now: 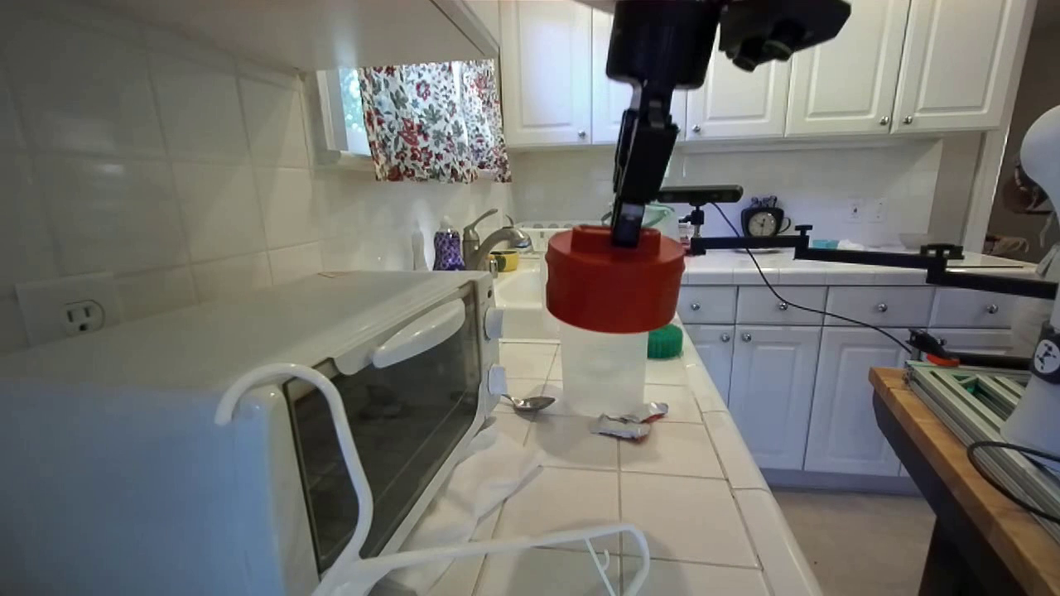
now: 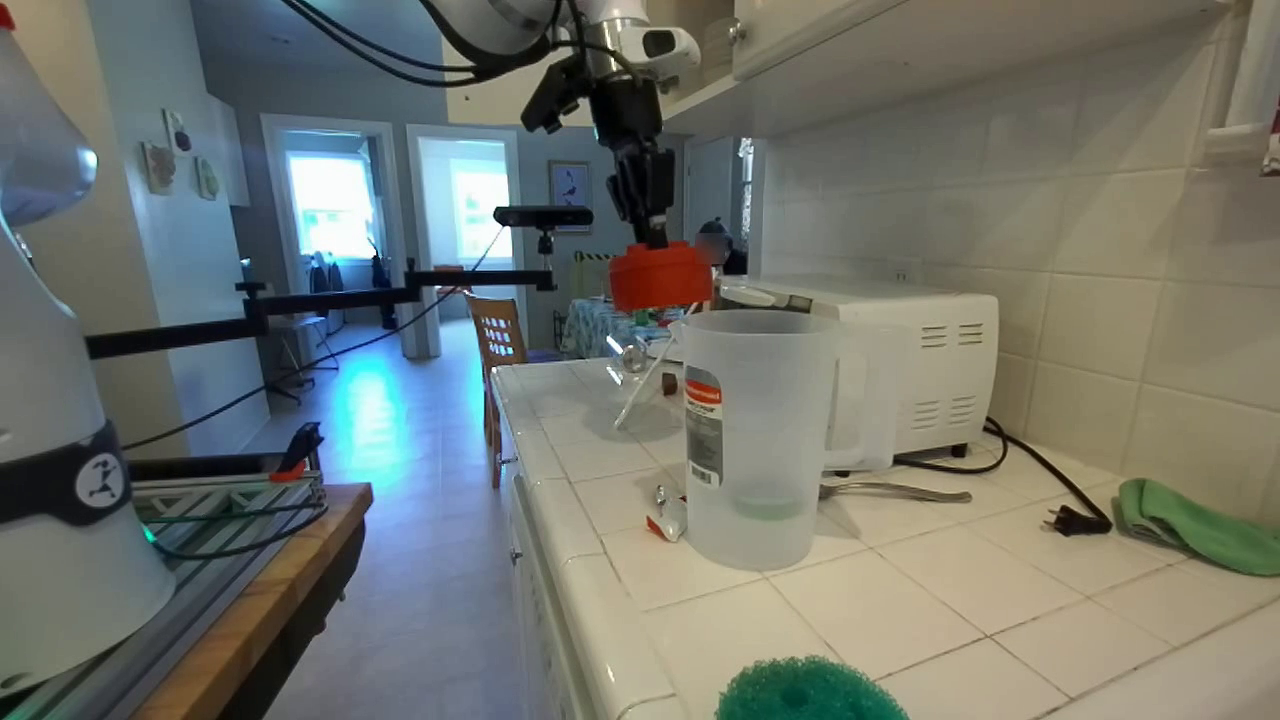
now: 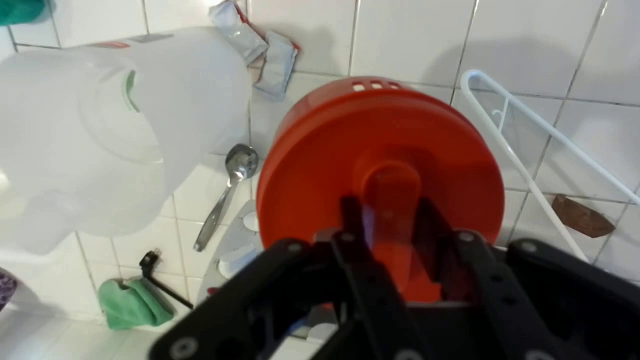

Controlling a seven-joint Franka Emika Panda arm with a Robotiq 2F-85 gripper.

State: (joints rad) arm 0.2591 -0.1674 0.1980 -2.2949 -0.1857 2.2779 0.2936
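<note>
Black two-fingered claw (image 3: 390, 215) grips round red plastic lid (image 3: 375, 137) by its ridge, wrist-view centre; frosted plastic pitcher (image 3: 200, 75), upper left, shows greenish patch (image 3: 129, 90) at base, nature unclear.

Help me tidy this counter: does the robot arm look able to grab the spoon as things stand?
Probably not: its fingers are shut on the red lid. With them free, likely yes, though the pitcher and toaster oven near the spoon may crowd the approach.
</note>
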